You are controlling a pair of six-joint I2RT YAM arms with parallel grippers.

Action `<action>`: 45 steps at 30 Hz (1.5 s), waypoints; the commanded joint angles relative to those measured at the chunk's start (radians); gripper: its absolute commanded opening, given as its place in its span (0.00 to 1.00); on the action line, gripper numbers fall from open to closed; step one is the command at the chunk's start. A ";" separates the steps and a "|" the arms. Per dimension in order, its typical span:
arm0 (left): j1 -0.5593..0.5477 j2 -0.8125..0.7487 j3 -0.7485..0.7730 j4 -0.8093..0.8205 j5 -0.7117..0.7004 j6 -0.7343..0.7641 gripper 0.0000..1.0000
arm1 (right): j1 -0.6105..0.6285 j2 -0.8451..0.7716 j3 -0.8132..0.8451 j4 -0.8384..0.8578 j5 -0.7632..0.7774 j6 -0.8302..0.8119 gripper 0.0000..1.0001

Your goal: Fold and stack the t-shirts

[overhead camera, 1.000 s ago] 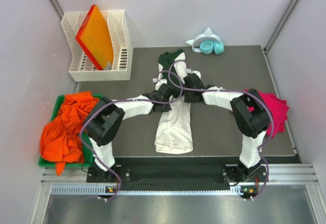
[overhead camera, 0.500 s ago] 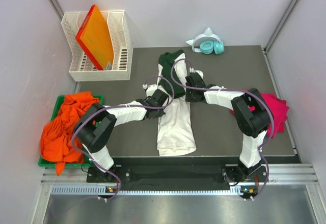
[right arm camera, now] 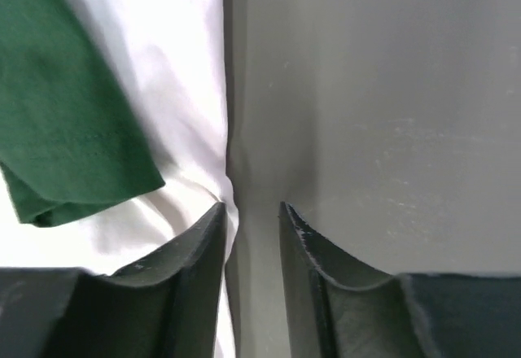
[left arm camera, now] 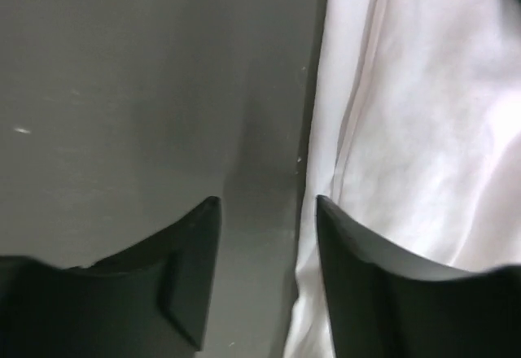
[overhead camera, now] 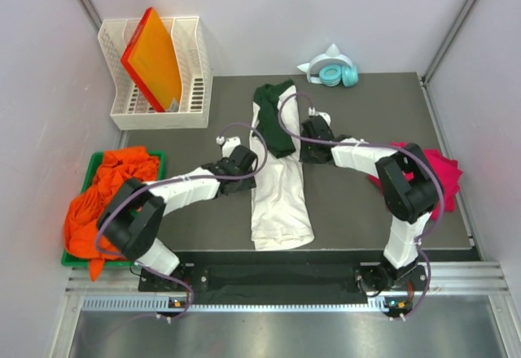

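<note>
Top external, orange shirts (overhead camera: 102, 203) in bin (overhead camera: 157, 159), folder (overhead camera: 152, 58) in rack (overhead camera: 195, 65), left tool (left arm camera: 267, 211) and right tool (right arm camera: 252, 211) apart

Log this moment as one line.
white t-shirt in long strip, green sleeve on top | left gripper open, at its left edge | right gripper open, at right edge

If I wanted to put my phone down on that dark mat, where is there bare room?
Widest bare patch: the far right corner of the mat, bordered by the green shirt, headphones and pink shirt. A smaller one lies between the white shirt and the right arm. The middle is crowded: left gripper and right gripper flank the white shirt.
</note>
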 commanded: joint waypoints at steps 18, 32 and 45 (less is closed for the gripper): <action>0.001 0.291 0.253 0.191 0.291 0.108 0.00 | 0.012 0.119 0.221 -0.034 -0.087 -0.054 0.00; 0.022 0.290 0.210 0.065 0.235 0.073 0.00 | -0.060 0.181 0.212 -0.107 -0.033 -0.008 0.00; 0.047 0.207 0.124 -0.045 0.133 0.027 0.00 | -0.114 0.199 0.204 -0.158 0.002 0.006 0.00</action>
